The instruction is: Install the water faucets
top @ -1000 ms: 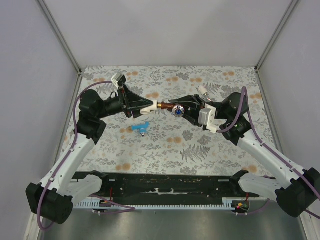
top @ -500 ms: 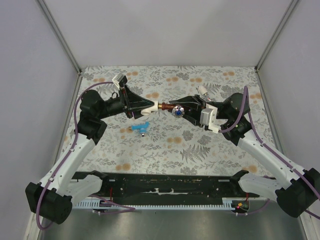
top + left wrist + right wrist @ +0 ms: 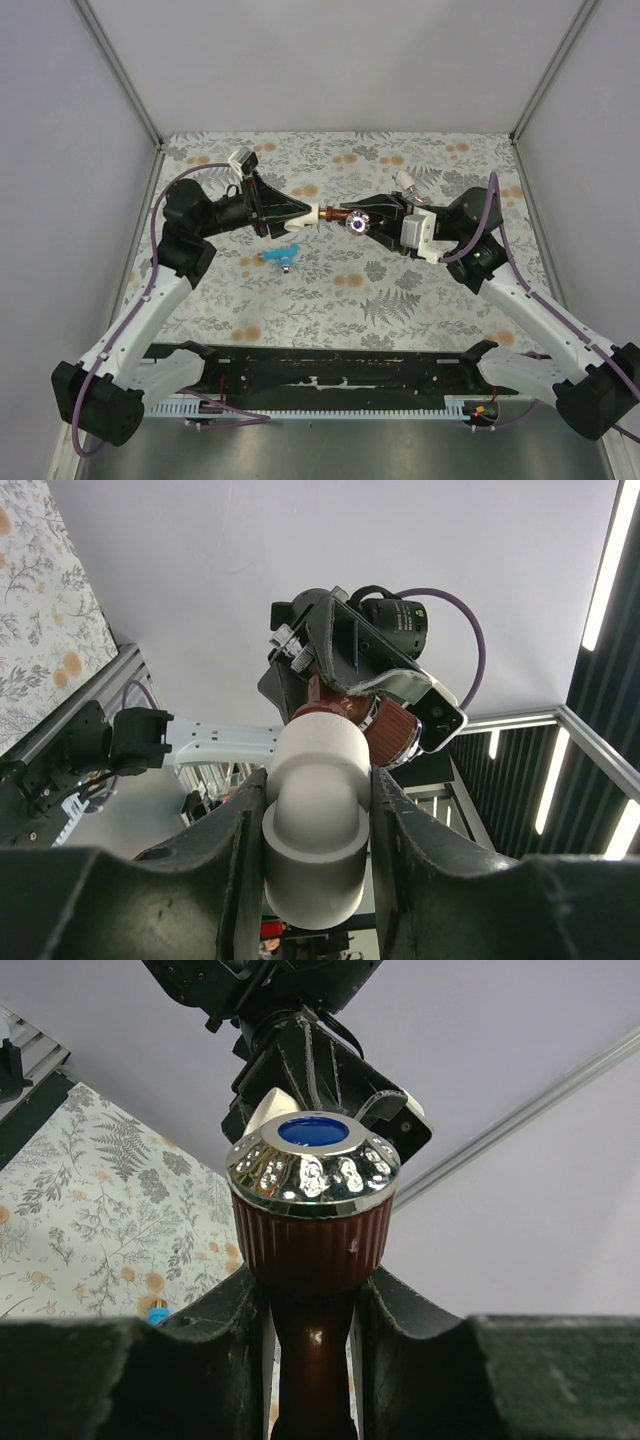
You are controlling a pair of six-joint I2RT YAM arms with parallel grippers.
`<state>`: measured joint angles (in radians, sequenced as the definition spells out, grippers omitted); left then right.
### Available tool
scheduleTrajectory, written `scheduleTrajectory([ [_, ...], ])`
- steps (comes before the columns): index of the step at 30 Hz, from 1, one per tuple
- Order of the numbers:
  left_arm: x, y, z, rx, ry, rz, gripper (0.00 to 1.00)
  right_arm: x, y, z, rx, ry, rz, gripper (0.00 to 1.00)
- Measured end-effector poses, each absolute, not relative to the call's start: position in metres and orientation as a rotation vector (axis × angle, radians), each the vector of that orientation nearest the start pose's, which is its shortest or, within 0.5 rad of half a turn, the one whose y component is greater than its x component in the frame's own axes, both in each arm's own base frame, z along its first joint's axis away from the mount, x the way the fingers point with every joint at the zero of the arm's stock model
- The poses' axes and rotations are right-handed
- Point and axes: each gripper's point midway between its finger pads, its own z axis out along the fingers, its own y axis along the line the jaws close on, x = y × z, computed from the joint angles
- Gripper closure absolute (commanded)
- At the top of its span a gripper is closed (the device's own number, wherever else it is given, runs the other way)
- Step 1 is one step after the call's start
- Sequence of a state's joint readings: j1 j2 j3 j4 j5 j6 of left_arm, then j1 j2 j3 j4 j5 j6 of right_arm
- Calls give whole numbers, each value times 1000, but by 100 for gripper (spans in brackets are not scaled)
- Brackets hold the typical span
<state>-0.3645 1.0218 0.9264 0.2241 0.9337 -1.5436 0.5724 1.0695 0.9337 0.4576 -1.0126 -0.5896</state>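
The copper-toned faucet (image 3: 312, 1222) is clamped in the right gripper (image 3: 312, 1332), whose jaws are closed partway onto its dark stem. Its ribbed knob, with a chrome cap and blue centre, sits just beyond the fingertips. The faucet's far end meets the white pipe fitting (image 3: 318, 810), which the left gripper (image 3: 316, 845) pinches by its sides with jaws partly closed. The two sets of jaws face each other tip to tip above the table (image 3: 400, 300). A blue faucet (image 3: 281, 257) lies on the table well below the left jaws, touching neither gripper.
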Motion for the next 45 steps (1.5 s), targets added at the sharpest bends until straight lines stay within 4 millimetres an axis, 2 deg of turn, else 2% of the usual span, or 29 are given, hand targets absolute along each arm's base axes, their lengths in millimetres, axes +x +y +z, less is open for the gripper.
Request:
scheduleTrajectory([
  [5, 197, -256, 393, -114, 1948, -2078, 92, 202, 294, 400, -1333, 478, 628, 100],
  [10, 197, -256, 393, -116, 1947, -2077, 98, 202, 294, 400, -1321, 487, 640, 100],
  [28, 200, -254, 388, -63, 1949, -1980, 98, 206, 298, 393, -1318, 534, 693, 100],
  [37, 198, -252, 407, 18, 1805, -2010, 98, 205, 300, 410, -1248, 503, 754, 100],
  [45, 193, -252, 413, 46, 1768, -2067, 98, 202, 300, 413, -1249, 476, 755, 100],
])
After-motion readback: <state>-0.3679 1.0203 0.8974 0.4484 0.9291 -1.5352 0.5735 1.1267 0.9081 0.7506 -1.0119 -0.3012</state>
